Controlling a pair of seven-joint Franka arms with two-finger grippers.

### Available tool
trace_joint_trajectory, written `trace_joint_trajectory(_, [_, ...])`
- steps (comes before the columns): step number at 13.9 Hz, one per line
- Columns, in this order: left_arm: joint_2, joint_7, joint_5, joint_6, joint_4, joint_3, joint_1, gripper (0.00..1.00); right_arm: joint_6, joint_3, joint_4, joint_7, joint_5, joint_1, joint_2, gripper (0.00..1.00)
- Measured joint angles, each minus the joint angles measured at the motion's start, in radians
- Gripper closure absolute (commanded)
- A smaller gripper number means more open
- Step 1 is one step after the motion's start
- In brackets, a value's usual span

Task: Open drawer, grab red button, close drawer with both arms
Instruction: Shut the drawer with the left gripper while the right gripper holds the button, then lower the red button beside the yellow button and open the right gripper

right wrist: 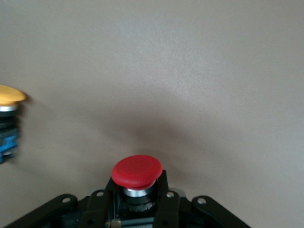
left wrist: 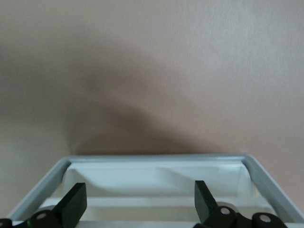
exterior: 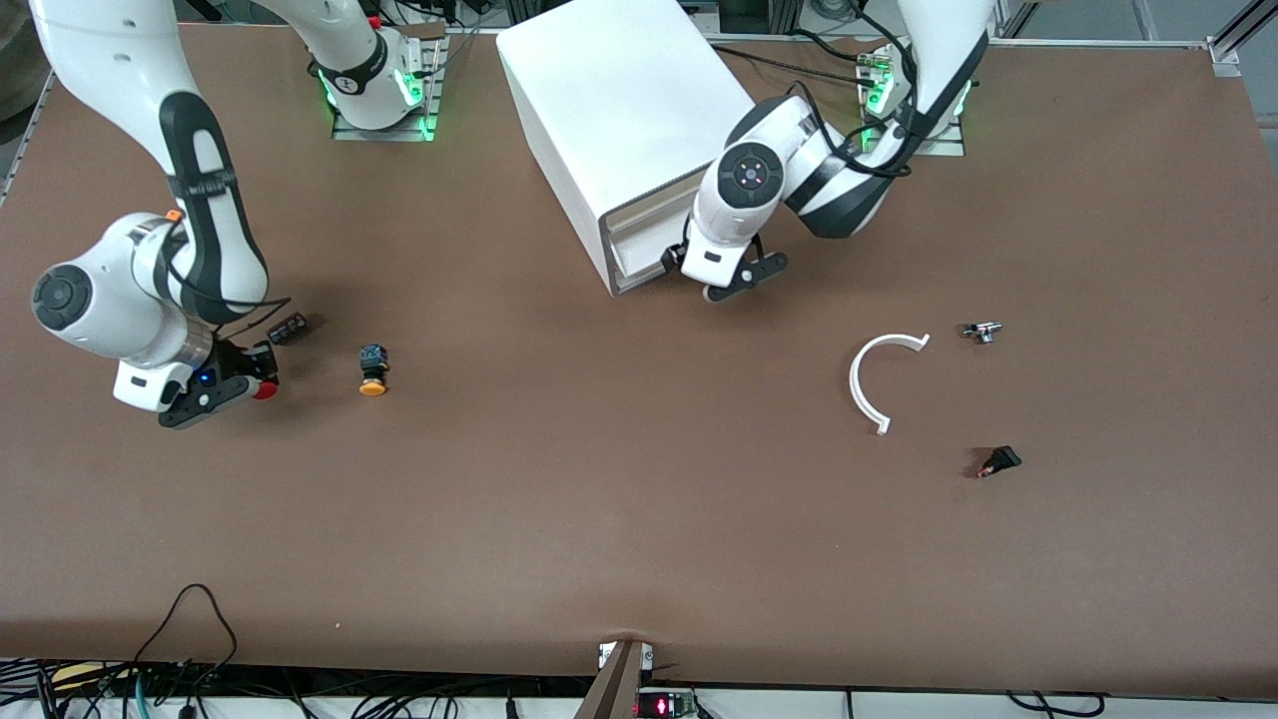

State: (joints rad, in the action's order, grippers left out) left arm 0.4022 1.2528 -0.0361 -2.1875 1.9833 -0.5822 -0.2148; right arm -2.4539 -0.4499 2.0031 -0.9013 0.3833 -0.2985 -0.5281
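Already the right gripper (right wrist: 137, 202) has the button (right wrist: 137, 172) pinched between its fingers (right wrist: 102, 209), low over the counter (exterior: 639, 499) toward the right arm's end, beside the yellow button (exterior: 372, 370). The hold sits on the black body just under the red cap, the cap poking out clear of the fingertips.

It looks small, hard and light, so weight is no worry. The smooth round body may twist or slip in a flat pinch. I judge the body the right place to hold; the domed cap would squirt out.

The left gripper (left wrist: 137, 202) hangs at the drawer (left wrist: 156, 178) front of the white cabinet (exterior: 619, 110), fingers (left wrist: 73, 202) spread wide and holding nothing. The drawer seems slightly open.
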Motion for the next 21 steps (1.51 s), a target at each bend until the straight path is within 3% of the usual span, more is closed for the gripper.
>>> trace_joint_trajectory(2, [0.0, 0.014, 0.0, 0.0, 0.01, -0.027, 0.0, 0.0, -0.026, 0.0, 0.0, -0.058, 0.057, 0.005, -0.043, 0.95])
trace_joint_trajectory(4, [0.0, 0.028, 0.0, 0.0, 0.016, -0.047, 0.0, 0.0, -0.034, 0.0, -0.003, -0.074, 0.075, 0.006, -0.055, 0.69])
trace_joint_trajectory(6, [-0.001, 0.042, 0.0, -0.001, 0.02, -0.057, 0.0, 0.0, -0.034, 0.0, -0.003, -0.074, 0.077, 0.007, -0.055, 0.12])
trace_joint_trajectory(7, [-0.001, 0.042, 0.0, -0.001, 0.02, -0.057, 0.001, 0.0, -0.034, 0.0, -0.003, -0.074, 0.078, 0.007, -0.055, 0.01])
trace_joint_trajectory(12, [-0.002, 0.052, 0.0, 0.002, 0.013, -0.06, 0.009, 0.0, 0.027, 0.006, -0.054, -0.018, 0.085, 0.0, -0.037, 0.01])
trace_joint_trajectory(16, [-0.007, -0.013, 0.001, 0.095, -0.086, -0.059, 0.099, 0.0, 0.164, -0.01, -0.11, 0.09, 0.075, -0.054, 0.019, 0.01])
trace_joint_trajectory(21, [-0.013, -0.208, 0.085, 0.192, -0.186, -0.058, 0.239, 0.0, 0.358, -0.051, -0.18, 0.404, -0.124, -0.201, 0.137, 0.01])
